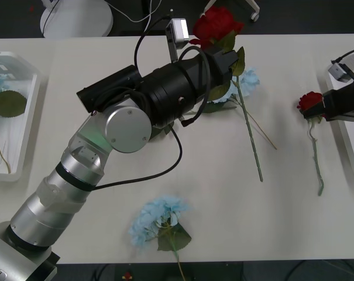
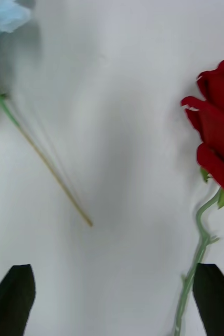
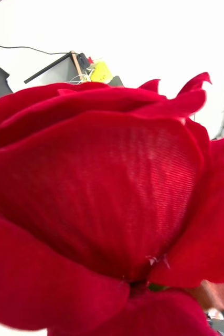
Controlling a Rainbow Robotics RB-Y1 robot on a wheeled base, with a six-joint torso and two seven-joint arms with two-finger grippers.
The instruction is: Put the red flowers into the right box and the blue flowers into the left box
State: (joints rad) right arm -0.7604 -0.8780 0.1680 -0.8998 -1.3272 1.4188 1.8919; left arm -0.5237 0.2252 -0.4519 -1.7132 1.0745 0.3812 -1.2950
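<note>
One rose of deep red lies on the white table (image 1: 106, 52), and another is held above it. One red rose (image 1: 216, 24) is held up near the far edge, its bud right at the front of the left gripper (image 1: 226, 58), which reaches across the table on a long silver and black arm; in the left wrist view the bud's petals press close to the lens. That gripper's jaws are shut on the stem. Its long green stem (image 1: 251, 134) runs above the table toward the robot, crossing a pale blue flower (image 1: 247, 79) lying just beside it. A second red rose (image 1: 309, 100) lies near the right box (image 1: 340, 126), with the right gripper (image 2: 112, 299) just beside the bud; its black fingers (image 2: 14, 307) are spread wide, the stem close against one of them. Another blue flower (image 1: 156, 219) rests near the table's front edge, and blue flowers already lie in the left box (image 1: 30, 111).

Risks, as a judgement: moving the held rose could drag the blue flower under its stem, and the right gripper may close beside the thin stem rather than around it.
</note>
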